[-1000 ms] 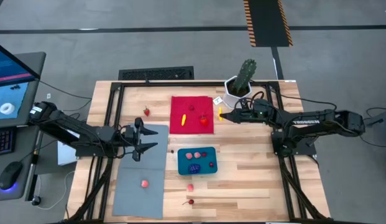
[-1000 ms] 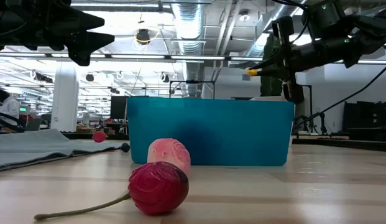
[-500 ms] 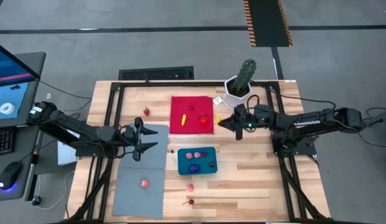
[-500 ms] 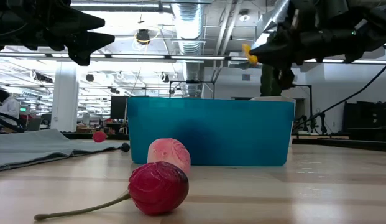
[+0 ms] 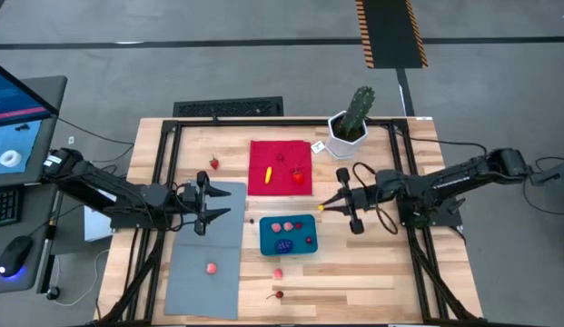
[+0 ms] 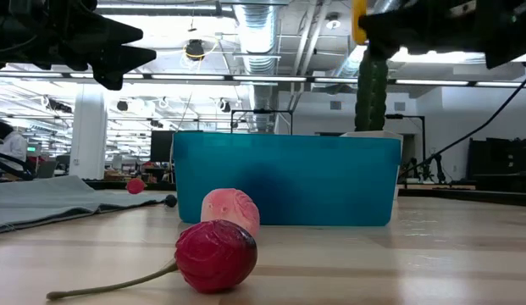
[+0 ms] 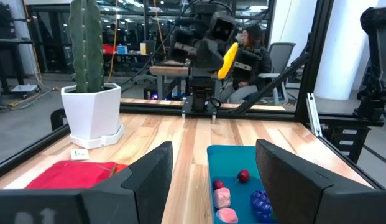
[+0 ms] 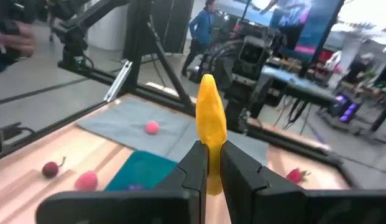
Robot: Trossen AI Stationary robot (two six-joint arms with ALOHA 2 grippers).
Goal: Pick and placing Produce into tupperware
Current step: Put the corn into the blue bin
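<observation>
Over the table, the right gripper is pinching a banana beside the tupperware; releasing here risks missing. The left gripper, spread, is waiting.

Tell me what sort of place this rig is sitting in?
Probably a robotics lab or open workshop: exposed ceiling ducts, a person at a desk behind the wooden table, and a monitor beside it.

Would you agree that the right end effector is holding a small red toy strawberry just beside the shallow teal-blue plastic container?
Not quite: the right end effector is shut on a small yellow banana-like toy piece, not a red strawberry, as the right wrist view shows. It does hover just beside the shallow teal-blue plastic container.
</observation>
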